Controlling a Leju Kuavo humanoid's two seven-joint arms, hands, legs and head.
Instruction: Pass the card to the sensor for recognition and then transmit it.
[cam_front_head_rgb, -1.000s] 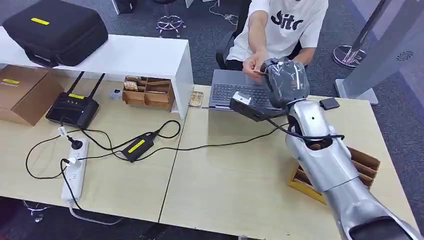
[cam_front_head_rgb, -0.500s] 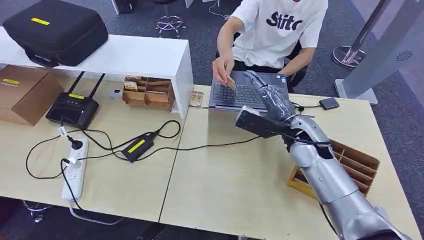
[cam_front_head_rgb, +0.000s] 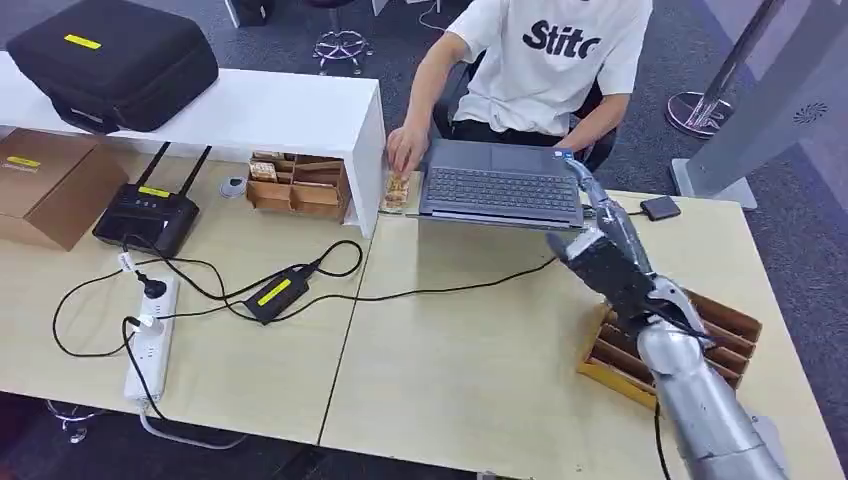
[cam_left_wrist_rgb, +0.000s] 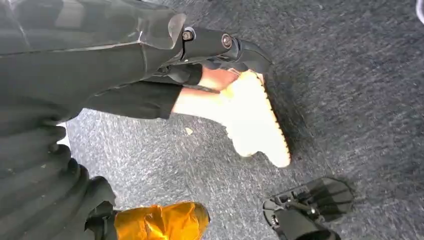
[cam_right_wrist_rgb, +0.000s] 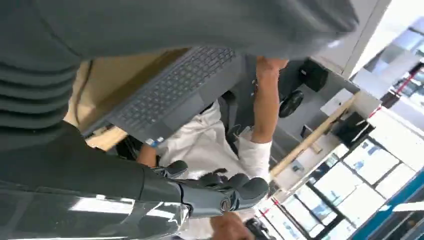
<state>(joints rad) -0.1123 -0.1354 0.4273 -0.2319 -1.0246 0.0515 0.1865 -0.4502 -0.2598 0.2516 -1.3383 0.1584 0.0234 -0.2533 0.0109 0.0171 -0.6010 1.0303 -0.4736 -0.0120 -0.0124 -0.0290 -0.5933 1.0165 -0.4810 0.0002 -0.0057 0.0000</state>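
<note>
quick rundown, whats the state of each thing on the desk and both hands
laptop: open, keyboard showing
right hand: raised over the desk, holding nothing, fingers extended
left hand: hanging over the floor, holding nothing
black case: closed, on the white shelf
cardboard box: closed
power strip: two plugs in
person's hand: resting on the small tray of cards

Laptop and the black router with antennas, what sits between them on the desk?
In the head view, between laptop and router sits a cardboard organizer and the white shelf's side panel.

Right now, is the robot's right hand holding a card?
No. In the head view the right hand hangs empty over the table beside the laptop, fingers apart.
</note>
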